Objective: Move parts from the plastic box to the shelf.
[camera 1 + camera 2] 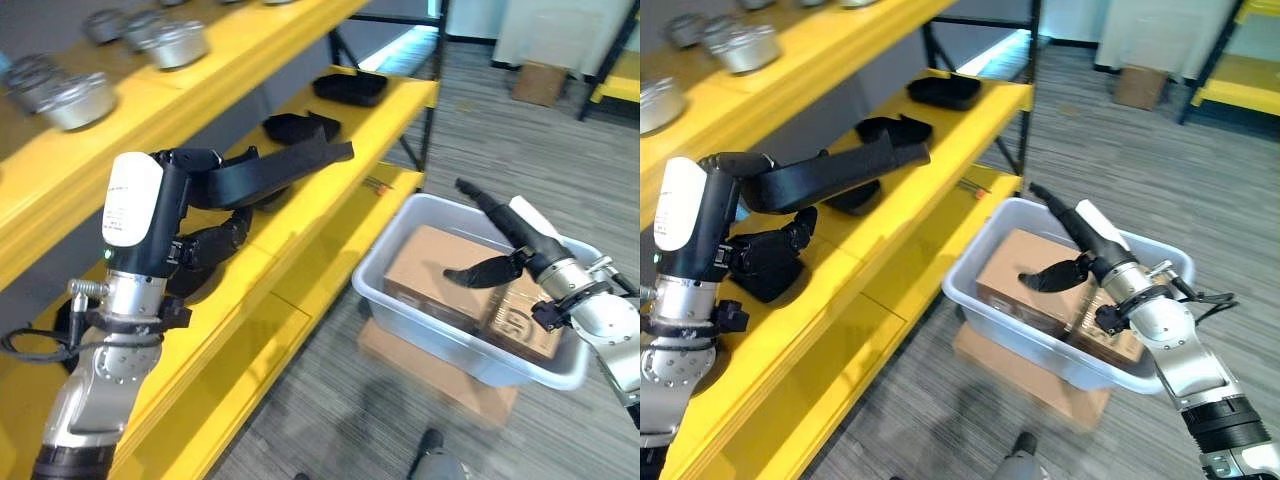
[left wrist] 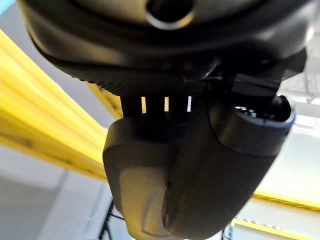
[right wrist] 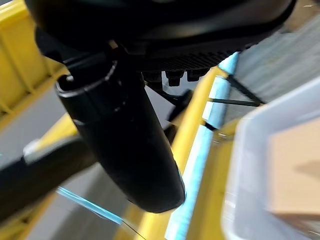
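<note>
My left hand (image 1: 205, 245) is raised over the yellow middle shelf (image 1: 300, 225), its fingers curled on a long black plastic part (image 1: 275, 168). The part sticks out level above the shelf, toward the black parts lying there; in the left wrist view the part (image 2: 165, 190) looms close past the hand. My right hand (image 1: 1085, 245) hovers over the grey plastic box (image 1: 400, 300), fingers straight and thumb spread, holding nothing. Brown cardboard cartons (image 1: 430, 265) lie inside the box.
Two more black parts (image 1: 300, 126) (image 1: 350, 88) rest further along the middle shelf. Silver round metal parts (image 1: 75, 98) (image 1: 172, 42) stand on the shelf above. The box sits on flat cardboard (image 1: 440, 375) on grey floor. A cardboard box (image 1: 540, 82) stands far back.
</note>
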{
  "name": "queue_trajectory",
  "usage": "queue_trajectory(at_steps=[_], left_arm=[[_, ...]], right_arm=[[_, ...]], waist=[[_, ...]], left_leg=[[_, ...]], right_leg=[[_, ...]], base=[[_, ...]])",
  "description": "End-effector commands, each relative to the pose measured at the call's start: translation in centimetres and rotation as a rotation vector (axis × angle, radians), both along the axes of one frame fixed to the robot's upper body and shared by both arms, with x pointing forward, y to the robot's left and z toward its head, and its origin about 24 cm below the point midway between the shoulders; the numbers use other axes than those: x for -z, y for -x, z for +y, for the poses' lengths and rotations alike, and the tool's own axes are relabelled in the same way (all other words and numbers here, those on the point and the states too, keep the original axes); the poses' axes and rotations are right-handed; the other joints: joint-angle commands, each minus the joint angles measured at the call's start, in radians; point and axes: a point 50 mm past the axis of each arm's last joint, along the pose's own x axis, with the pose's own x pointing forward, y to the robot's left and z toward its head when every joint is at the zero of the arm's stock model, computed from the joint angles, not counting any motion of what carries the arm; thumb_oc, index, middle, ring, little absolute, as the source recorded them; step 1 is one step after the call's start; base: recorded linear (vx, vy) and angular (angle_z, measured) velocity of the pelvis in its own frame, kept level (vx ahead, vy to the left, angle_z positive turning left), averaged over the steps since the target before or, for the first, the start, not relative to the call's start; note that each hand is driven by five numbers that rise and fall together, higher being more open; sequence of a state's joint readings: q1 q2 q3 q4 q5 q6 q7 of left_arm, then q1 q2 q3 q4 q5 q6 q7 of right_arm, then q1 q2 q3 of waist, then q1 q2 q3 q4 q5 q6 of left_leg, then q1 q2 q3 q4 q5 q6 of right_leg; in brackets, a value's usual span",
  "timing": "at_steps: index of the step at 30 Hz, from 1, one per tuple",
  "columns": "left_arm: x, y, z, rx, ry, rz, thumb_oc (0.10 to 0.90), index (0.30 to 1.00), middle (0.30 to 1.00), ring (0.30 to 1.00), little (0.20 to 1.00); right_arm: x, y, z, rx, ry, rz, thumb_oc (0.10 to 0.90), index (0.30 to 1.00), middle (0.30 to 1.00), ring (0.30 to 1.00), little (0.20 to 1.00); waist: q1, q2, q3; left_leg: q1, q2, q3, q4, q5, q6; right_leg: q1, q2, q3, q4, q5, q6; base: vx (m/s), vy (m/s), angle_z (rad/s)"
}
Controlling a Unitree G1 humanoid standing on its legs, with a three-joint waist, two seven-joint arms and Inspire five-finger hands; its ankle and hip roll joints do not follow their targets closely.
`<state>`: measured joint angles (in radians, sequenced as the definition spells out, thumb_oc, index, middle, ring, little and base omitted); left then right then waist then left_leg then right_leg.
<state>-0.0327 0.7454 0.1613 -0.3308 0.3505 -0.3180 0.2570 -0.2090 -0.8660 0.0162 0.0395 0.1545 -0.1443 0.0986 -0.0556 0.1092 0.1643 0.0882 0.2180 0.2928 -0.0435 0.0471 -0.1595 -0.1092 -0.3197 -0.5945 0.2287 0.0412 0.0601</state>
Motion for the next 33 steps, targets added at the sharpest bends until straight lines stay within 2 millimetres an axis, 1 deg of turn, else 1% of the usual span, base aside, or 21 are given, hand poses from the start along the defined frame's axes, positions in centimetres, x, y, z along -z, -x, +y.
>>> queue_trajectory(at_steps=[1,2,3,4,5,7,9,12,13,16,17,18,19,21,24,26,27,28,30,32,33], left_arm=[[-4.2,0.8,0.0,0.039,0.028,-0.226,0.4,0.3,0.3,0.3,0.3],[-4.5,0.9,0.1,0.039,0.025,-0.242,0.4,0.3,0.3,0.3,0.3],[-4.7,1.1,0.1,0.037,0.017,-0.254,0.4,0.3,0.3,0.3,0.3],[-4.7,1.1,0.1,0.037,0.016,-0.254,0.4,0.3,0.3,0.3,0.3],[-4.9,1.2,0.2,0.021,0.009,-0.271,0.4,0.3,0.3,0.3,0.3],[-4.9,1.3,0.3,0.012,0.009,-0.274,0.4,0.3,0.3,0.3,0.3],[-4.7,1.6,1.0,-0.03,0.013,-0.277,0.4,0.3,0.3,0.3,0.3],[-4.5,1.9,1.4,-0.063,0.006,-0.27,0.4,0.3,0.3,0.3,0.3],[-4.5,1.9,1.4,-0.063,0.005,-0.269,0.4,0.3,0.3,0.3,0.3],[-4.1,2.2,2.0,-0.099,0.012,-0.259,0.4,0.3,0.3,0.3,0.3],[-4.1,2.2,2.0,-0.101,0.011,-0.259,0.4,0.3,0.3,0.3,0.3],[-4.0,2.3,2.1,-0.108,0.012,-0.259,0.4,0.3,0.3,0.3,0.3],[-4.0,2.5,2.4,-0.122,0.014,-0.258,0.4,0.3,0.3,0.3,0.3],[-3.9,2.6,2.6,-0.132,0.017,-0.256,0.4,0.3,0.3,0.3,0.3],[-3.8,2.9,3.0,-0.155,0.017,-0.256,0.4,0.3,0.3,0.3,0.3],[-3.9,2.9,3.0,-0.155,0.017,-0.255,0.4,0.3,0.3,0.3,0.3],[-4.1,3.1,3.0,-0.162,0.0,-0.265,0.4,0.3,0.3,0.3,0.3],[-4.2,3.1,3.1,-0.168,-0.006,-0.266,0.4,0.3,0.3,0.3,0.3],[-4.3,3.1,3.1,-0.164,-0.013,-0.263,0.4,0.3,0.3,0.3,0.3],[-4.4,3.1,3.1,-0.166,-0.017,-0.259,0.4,0.3,0.3,0.3,0.3],[-4.5,3.0,3.1,-0.164,-0.013,-0.26,0.4,0.3,0.3,0.3,0.3]], right_arm=[[-3.7,0.4,2.1,-0.077,-0.015,-0.238,0.9,1.0,1.0,1.0,1.0],[-3.4,0.4,2.2,-0.076,-0.014,-0.233,0.9,1.0,1.0,1.0,1.0],[-3.2,0.4,2.3,-0.075,-0.008,-0.232,0.9,1.0,1.0,1.0,1.0],[-3.2,0.4,2.3,-0.074,-0.008,-0.232,0.9,1.0,1.0,1.0,1.0],[-2.8,0.4,2.2,-0.065,-0.012,-0.223,0.9,1.0,1.0,1.0,1.0],[-2.8,0.4,2.3,-0.064,-0.014,-0.222,0.9,1.0,1.0,1.0,1.0],[-2.2,0.3,2.4,-0.063,-0.024,-0.207,0.9,1.0,1.0,1.0,1.0],[-1.8,0.2,2.5,-0.061,-0.031,-0.194,0.9,1.0,1.0,1.0,1.0],[-1.8,0.2,2.5,-0.061,-0.032,-0.193,0.9,1.0,1.0,1.0,1.0],[-1.3,0.1,2.8,-0.068,-0.057,-0.18,0.9,1.0,1.0,1.0,1.0],[-1.3,0.1,2.9,-0.069,-0.058,-0.179,0.9,1.0,1.0,1.0,1.0],[-1.1,0.0,2.9,-0.071,-0.061,-0.173,0.9,1.0,1.0,1.0,1.0],[-0.9,-0.1,3.1,-0.072,-0.066,-0.166,0.9,1.0,1.0,1.0,1.0],[-0.8,-0.2,3.2,-0.073,-0.07,-0.161,0.9,1.0,1.0,1.0,1.0],[-0.4,-0.2,3.4,-0.076,-0.079,-0.152,0.9,1.0,1.0,1.0,1.0],[-0.4,-0.2,3.5,-0.076,-0.08,-0.152,0.9,1.0,1.0,1.0,1.0],[-0.1,-0.3,3.5,-0.071,-0.076,-0.143,0.9,1.0,1.0,1.0,1.0],[0.2,-0.2,3.5,-0.067,-0.081,-0.138,0.9,1.0,1.0,1.0,1.0],[0.5,0.0,3.2,-0.054,-0.09,-0.13,0.9,1.0,1.0,1.0,1.0],[0.7,0.1,3.3,-0.05,-0.09,-0.124,0.9,1.0,1.0,1.0,1.0],[1.0,0.3,3.3,-0.048,-0.089,-0.116,0.9,1.0,1.0,1.0,1.0]], waist=[[0.014,-0.045,-0.097],[0.031,-0.061,-0.095],[0.038,-0.073,-0.093],[0.038,-0.076,-0.092],[0.051,-0.089,-0.093],[0.055,-0.097,-0.093],[0.078,-0.123,-0.103],[0.091,-0.139,-0.115],[0.089,-0.14,-0.116],[0.107,-0.154,-0.124],[0.105,-0.155,-0.125],[0.111,-0.159,-0.127],[0.124,-0.164,-0.129],[0.127,-0.167,-0.13],[0.148,-0.176,-0.128],[0.146,-0.178,-0.128],[0.163,-0.184,-0.124],[0.166,-0.186,-0.12],[0.166,-0.186,-0.117],[0.165,-0.185,-0.114],[0.154,-0.18,-0.111]], left_leg=[[0.04,0.032,-0.037,0.095,-0.123,0.003],[0.031,0.012,-0.042,0.11,-0.144,0.011],[0.026,-0.001,-0.048,0.119,-0.156,0.017],[0.025,-0.003,-0.049,0.121,-0.158,0.019],[0.023,-0.021,-0.055,0.122,-0.171,0.027],[0.022,-0.031,-0.06,0.121,-0.175,0.031],[0.02,-0.055,-0.077,0.106,-0.181,0.041],[0.022,-0.067,-0.086,0.09,-0.179,0.045],[0.022,-0.068,-0.087,0.087,-0.177,0.045],[0.019,-0.082,-0.106,0.075,-0.178,0.053],[0.018,-0.083,-0.108,0.076,-0.178,0.053],[0.016,-0.087,-0.114,0.077,-0.18,0.056],[0.014,-0.096,-0.124,0.08,-0.186,0.062],[0.011,-0.105,-0.13,0.084,-0.191,0.068],[-0.009,-0.134,-0.151,0.118,-0.212,0.085],[-0.013,-0.137,-0.153,0.124,-0.216,0.087],[-0.031,-0.169,-0.167,0.161,-0.24,0.111],[-0.038,-0.18,-0.174,0.176,-0.247,0.118],[-0.048,-0.199,-0.186,0.195,-0.255,0.129],[-0.046,-0.216,-0.198,0.204,-0.266,0.145],[-0.037,-0.226,-0.213,0.198,-0.267,0.155]], right_leg=[[0.051,-0.092,-0.005,-0.022,0.0,0.119],[0.067,-0.116,-0.015,-0.034,0.028,0.136],[0.077,-0.128,-0.022,-0.041,0.041,0.145],[0.078,-0.13,-0.023,-0.043,0.044,0.147],[0.088,-0.144,-0.034,-0.052,0.058,0.156],[0.093,-0.151,-0.041,-0.055,0.068,0.163],[0.108,-0.166,-0.058,-0.069,0.091,0.177],[0.117,-0.174,-0.073,-0.078,0.105,0.183],[0.118,-0.175,-0.074,-0.08,0.106,0.183],[0.126,-0.183,-0.088,-0.081,0.123,0.188],[0.128,-0.183,-0.09,-0.083,0.125,0.188],[0.131,-0.186,-0.092,-0.084,0.13,0.19],[0.134,-0.191,-0.094,-0.086,0.139,0.192],[0.135,-0.196,-0.093,-0.088,0.147,0.194],[0.141,-0.214,-0.092,-0.093,0.178,0.201],[0.142,-0.217,-0.093,-0.095,0.181,0.201],[0.147,-0.24,-0.085,-0.101,0.21,0.202],[0.149,-0.248,-0.082,-0.097,0.212,0.202],[0.154,-0.261,-0.065,-0.082,0.228,0.202],[0.155,-0.275,-0.052,-0.048,0.222,0.202],[0.149,-0.275,-0.015,-0.012,0.22,0.201]], base=[[0.01,0.174,0.24],[0.0,0.193,0.18],[0.0,0.14,0.25],[-0.02,0.116,0.18],[-0.02,0.128,0.26],[-0.02,0.114,0.17],[-0.01,0.096,0.09],[-0.01,0.053,0.14],[-0.01,0.047,0.17],[-0.01,0.04,0.19],[0.0,0.032,0.2],[-0.01,0.059,0.2],[-0.01,0.061,0.17],[-0.01,0.059,0.1],[-0.01,0.095,0.08],[0.0,0.106,0.22],[-0.02,0.205,0.22],[-0.02,0.257,0.07],[0.0,0.172,0.16],[0.04,0.215,0.35],[0.07,0.207,0.28]])
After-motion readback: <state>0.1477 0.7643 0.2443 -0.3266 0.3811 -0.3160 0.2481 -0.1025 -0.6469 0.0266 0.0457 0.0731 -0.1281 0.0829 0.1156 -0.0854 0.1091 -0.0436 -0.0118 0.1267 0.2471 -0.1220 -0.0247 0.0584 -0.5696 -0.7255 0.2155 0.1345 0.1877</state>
